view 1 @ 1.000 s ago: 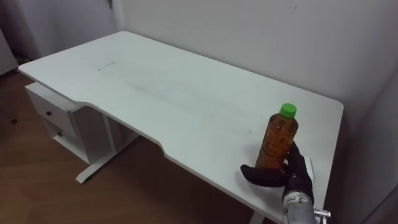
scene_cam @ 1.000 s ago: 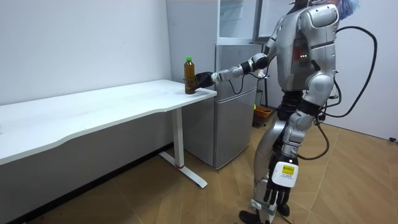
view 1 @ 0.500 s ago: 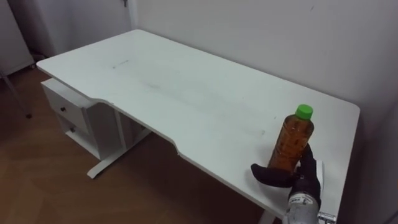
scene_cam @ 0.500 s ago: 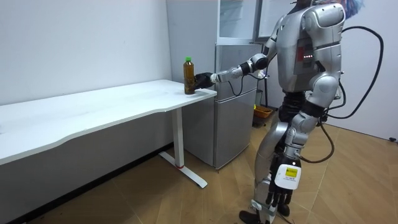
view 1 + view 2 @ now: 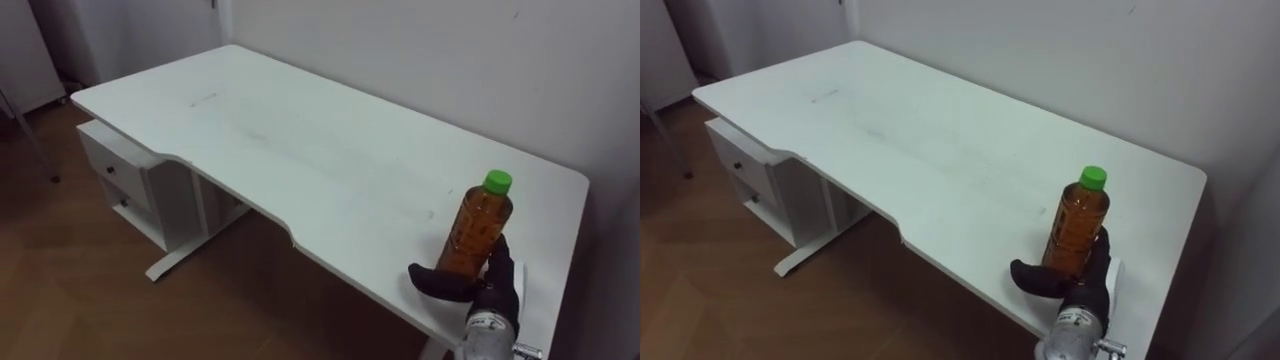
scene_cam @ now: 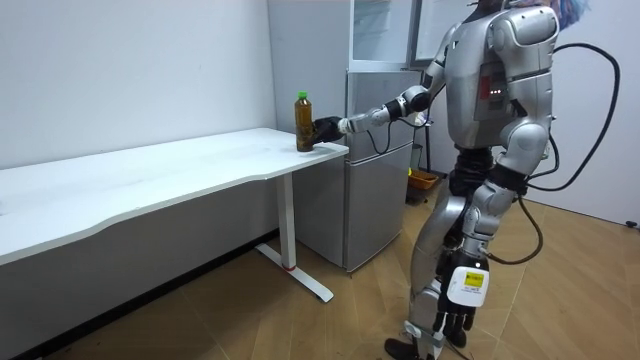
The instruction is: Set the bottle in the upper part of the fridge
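Left eye view: the bottle [image 5: 476, 232] is standing upright near the corner of the white table [image 5: 300, 140], green cap on top.
Right hand [image 5: 445, 285]: is curling thumb and fingers round the bottle's lower part, coming at it from the table's edge side; the nearer hand.
Long axis: is running vertical.
Left hand [image 6: 450, 318]: is hanging relaxed by the leg, well apart from the bottle.
Fridge [image 6: 380, 180]: is standing just beside the table's end.
Count: one bottle, one table, one fridge, two hands.
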Available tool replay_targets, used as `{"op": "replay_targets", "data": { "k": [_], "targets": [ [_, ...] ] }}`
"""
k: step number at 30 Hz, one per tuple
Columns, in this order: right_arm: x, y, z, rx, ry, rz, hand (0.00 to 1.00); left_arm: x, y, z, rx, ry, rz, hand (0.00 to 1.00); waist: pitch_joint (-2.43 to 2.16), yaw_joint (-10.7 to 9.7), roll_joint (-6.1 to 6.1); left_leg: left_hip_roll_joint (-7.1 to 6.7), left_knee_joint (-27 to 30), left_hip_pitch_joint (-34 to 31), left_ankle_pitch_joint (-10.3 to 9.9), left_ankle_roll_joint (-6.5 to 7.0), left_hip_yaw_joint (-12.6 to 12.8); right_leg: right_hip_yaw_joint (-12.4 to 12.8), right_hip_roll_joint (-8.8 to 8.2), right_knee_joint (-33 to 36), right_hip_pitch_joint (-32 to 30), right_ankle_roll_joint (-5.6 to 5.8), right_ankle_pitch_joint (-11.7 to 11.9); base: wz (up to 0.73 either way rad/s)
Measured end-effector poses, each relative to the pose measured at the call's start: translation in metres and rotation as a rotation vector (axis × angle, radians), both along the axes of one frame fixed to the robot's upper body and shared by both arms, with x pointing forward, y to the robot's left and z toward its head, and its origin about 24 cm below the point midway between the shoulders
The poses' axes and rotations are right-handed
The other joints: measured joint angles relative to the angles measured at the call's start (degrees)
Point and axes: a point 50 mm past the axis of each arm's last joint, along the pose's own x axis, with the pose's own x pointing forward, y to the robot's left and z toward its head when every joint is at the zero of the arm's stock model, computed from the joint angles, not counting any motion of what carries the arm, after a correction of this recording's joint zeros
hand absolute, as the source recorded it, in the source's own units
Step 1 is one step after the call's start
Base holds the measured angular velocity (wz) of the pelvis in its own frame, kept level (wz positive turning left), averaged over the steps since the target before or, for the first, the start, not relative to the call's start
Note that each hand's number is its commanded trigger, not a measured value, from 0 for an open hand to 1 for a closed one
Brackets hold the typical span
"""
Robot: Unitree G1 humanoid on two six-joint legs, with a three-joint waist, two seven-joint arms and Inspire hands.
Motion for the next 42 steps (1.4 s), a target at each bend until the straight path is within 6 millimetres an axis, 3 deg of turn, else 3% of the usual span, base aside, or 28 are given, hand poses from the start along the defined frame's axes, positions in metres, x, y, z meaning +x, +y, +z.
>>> {"op": "replay_targets", "data": {
  "k": [16,35,42],
  "targets": [
    [-0.002,-0.009,0.001,0.081,0.012,-0.157,0.00,0.001,0.004,0.001,0.017,-0.006,0.023,0.00,-0.05,-0.1,-1.10,-0.06,-0.2,-0.1,0.5,-0.02,-0.1,0.0,0.06,-0.2,0.0,-0.01,0.0,0.00],
    [0.004,-0.007,0.011,0.141,0.004,-0.200,0.00,-0.005,0.003,0.001,0.011,-0.005,0.045,0.00,-0.04,-0.2,-1.08,-0.10,-0.3,-0.3,0.6,0.00,-0.2,-0.1,0.19,-0.8,-0.2,0.06,0.0,0.00],
    [0.008,-0.006,0.020,0.158,-0.028,-0.195,0.00,-0.013,0.003,0.000,0.010,0.013,0.047,0.00,-0.09,-0.2,-0.87,-0.16,0.2,-0.9,0.2,-0.60,-1.6,-0.2,0.68,-0.8,-0.5,0.02,0.0,0.07]
  ]
}}
